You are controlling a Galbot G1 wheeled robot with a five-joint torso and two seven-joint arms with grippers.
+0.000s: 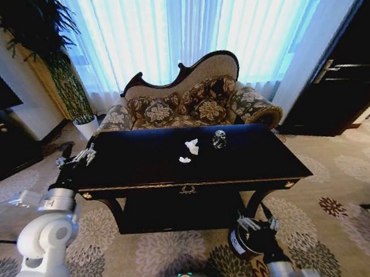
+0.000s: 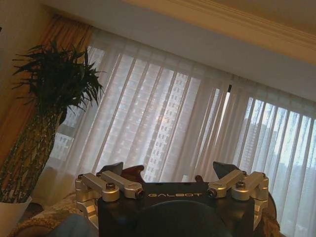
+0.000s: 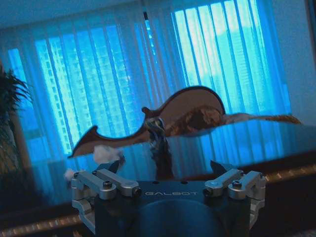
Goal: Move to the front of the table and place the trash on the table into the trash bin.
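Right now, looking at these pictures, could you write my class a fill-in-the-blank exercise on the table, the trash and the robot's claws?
1. On the table lie two white paper wads and one dark silvery round item, so the pieces of trash number ____.
2. The left claw is raised beside the table's ____ end.
3. The right claw hangs low over the dark ____ on the carpet.
4. Behind the table stands a patterned ____.

Missing words: three; left; trash bin; sofa

Dark glossy table (image 1: 143,169) — white paper wads (image 1: 192,147), silvery-patterned round item (image 1: 219,139).
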